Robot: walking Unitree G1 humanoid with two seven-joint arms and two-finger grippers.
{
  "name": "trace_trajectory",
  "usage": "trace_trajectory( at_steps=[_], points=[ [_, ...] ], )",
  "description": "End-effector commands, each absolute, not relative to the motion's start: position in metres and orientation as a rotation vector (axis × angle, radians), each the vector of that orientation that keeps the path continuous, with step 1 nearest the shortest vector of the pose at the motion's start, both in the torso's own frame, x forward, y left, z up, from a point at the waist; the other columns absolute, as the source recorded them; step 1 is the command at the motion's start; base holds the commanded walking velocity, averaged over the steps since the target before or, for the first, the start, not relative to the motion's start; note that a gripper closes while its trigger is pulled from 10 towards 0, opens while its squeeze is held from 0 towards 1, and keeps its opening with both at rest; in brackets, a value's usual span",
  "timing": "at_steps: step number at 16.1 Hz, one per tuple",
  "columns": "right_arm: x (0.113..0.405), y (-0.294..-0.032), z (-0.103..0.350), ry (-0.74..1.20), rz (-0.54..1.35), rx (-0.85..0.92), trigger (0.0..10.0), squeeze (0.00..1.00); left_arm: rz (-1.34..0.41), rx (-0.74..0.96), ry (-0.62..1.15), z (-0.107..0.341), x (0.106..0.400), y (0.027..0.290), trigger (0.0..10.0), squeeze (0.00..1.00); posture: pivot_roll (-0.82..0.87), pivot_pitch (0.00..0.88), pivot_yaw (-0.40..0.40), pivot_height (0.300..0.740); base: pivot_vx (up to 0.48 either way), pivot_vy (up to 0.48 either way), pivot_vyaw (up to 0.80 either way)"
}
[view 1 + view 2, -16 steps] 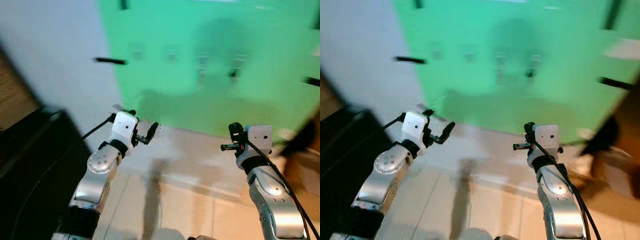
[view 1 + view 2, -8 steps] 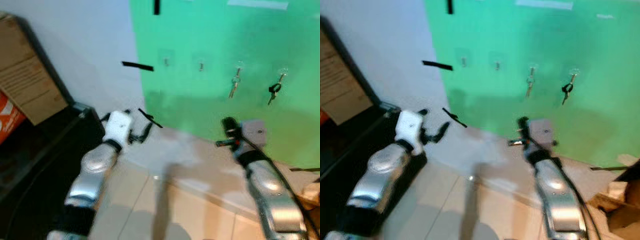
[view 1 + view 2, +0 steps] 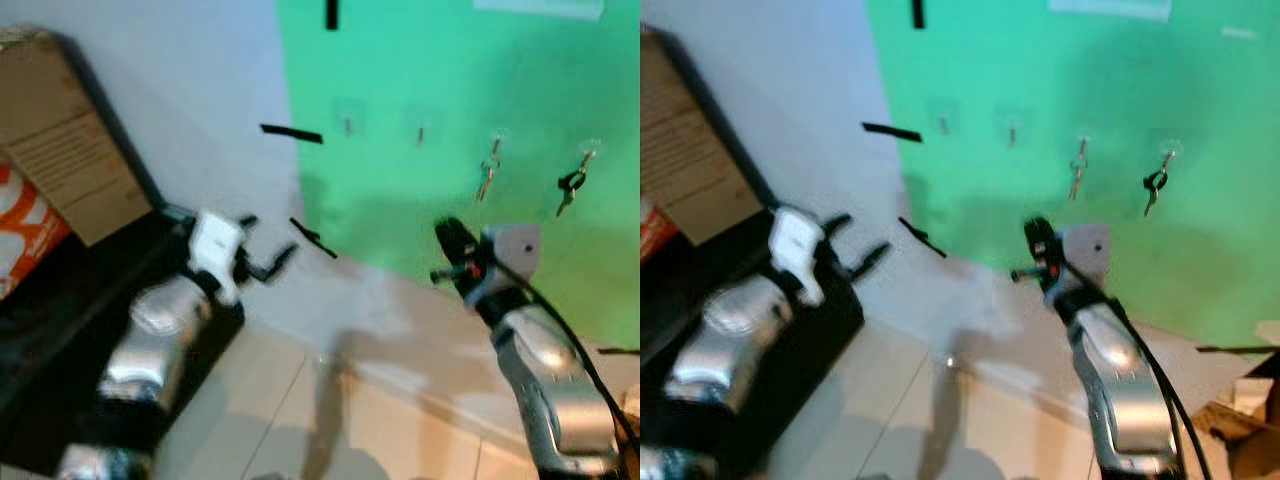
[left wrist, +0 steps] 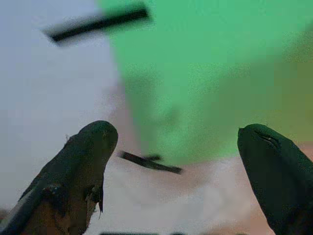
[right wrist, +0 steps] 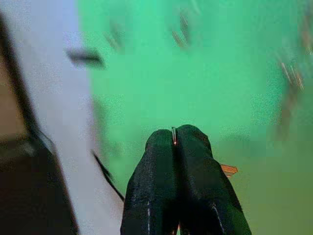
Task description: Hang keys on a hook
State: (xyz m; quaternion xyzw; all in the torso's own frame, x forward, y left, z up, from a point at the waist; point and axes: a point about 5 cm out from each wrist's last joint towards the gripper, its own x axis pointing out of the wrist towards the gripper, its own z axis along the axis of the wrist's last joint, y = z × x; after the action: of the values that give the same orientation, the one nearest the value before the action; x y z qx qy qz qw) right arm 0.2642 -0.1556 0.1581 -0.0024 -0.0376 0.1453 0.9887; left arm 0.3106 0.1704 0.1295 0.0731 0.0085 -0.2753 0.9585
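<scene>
The view has swung left (camera motion), so the hooks now sit nearer; right gripper is pinched on a thin key, left gripper spread empty

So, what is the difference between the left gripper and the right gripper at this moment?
The left gripper has its two black fingers spread wide apart with nothing between them, while the right gripper has its fingers pressed together on a thin metal piece, likely a key. The left gripper sits near the black cabinet; the right gripper is raised before the green wall panel. Both point toward the wall.
</scene>
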Motion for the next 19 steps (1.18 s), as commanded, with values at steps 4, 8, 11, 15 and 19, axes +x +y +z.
trace_trajectory(
  at_steps=[4, 8, 11, 15, 19],
  points=[
    [0.275, -0.147, 0.191, -0.152, 0.343, 0.103, 10.0, 0.00, -0.858, 0.057, -0.061, 0.165, 0.325, 0.138, 10.0, 1.00, -0.09, 0.000, 0.084, 0.740, 0.000, 0.000, 0.00],
    [0.276, -0.142, 0.209, -0.171, 0.412, 0.202, 10.0, 0.00, -1.215, -0.035, -0.051, 0.179, 0.319, 0.094, 10.0, 1.00, -0.10, 0.000, 0.087, 0.740, 0.000, 0.000, 0.00],
    [0.268, -0.133, 0.221, -0.200, 0.486, 0.271, 10.0, 0.00, -1.280, -0.023, -0.068, 0.179, 0.323, 0.071, 10.0, 0.56, -0.11, 0.000, 0.092, 0.740, 0.000, 0.000, 0.00],
    [0.262, -0.125, 0.227, -0.201, 0.542, 0.287, 10.0, 0.00, -1.223, -0.118, -0.043, 0.179, 0.335, 0.061, 0.0, 0.20, -0.12, 0.000, 0.103, 0.740, 0.000, 0.000, 0.00],
    [0.259, -0.123, 0.227, -0.188, 0.567, 0.281, 10.0, 0.00, -1.209, -0.254, -0.082, 0.187, 0.340, 0.055, 0.0, 0.00, -0.13, 0.000, 0.110, 0.740, 0.000, 0.000, 0.00]
  ],
)
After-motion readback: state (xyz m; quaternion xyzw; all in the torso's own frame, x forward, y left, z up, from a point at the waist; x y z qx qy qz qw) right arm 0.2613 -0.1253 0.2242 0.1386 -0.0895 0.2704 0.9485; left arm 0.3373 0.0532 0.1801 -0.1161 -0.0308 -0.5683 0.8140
